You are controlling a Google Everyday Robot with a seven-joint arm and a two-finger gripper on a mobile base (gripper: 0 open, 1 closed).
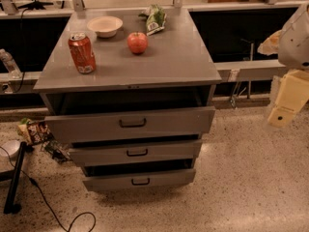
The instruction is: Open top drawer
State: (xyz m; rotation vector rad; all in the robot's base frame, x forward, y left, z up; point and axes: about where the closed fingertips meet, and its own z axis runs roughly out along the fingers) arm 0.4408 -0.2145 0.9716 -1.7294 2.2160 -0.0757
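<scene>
The gripper (pixel 283 111) hangs at the far right edge of the view, a pale yellow piece under the white arm (pixel 295 37), to the right of the desk (pixel 183 62), higher than its top, and well apart from it, touching nothing. Whether it is apart or together cannot be told.

No brand can be read anywhere. The red soda can (pixel 81 53) on the left of the desk top carries light print, too small to make out. A printed snack packet (pixel 33 131) lies on the floor by the desk's left side, and its writing is also unreadable.

On the desk top, a red apple (pixel 137 42) sits near the middle, to the right of the can. A pale bowl (pixel 104 26) stands further back, and a green bag (pixel 155 18) lies at the far edge. A clear bottle (pixel 8 64) stands on a ledge to the left. A black cable (pixel 50 211) winds over the speckled floor at the near left.

The top drawer (pixel 159 122) sits just under the desk top. It is grey, the widest and tallest of three, with a small dark bar handle (pixel 133 123) at its middle. It stands pulled out towards the viewer, with a dark gap above its front. The middle drawer (pixel 164 151) and the bottom drawer (pixel 166 178) below it also stand partly out. Nothing lies between the gripper and the drawer fronts.
</scene>
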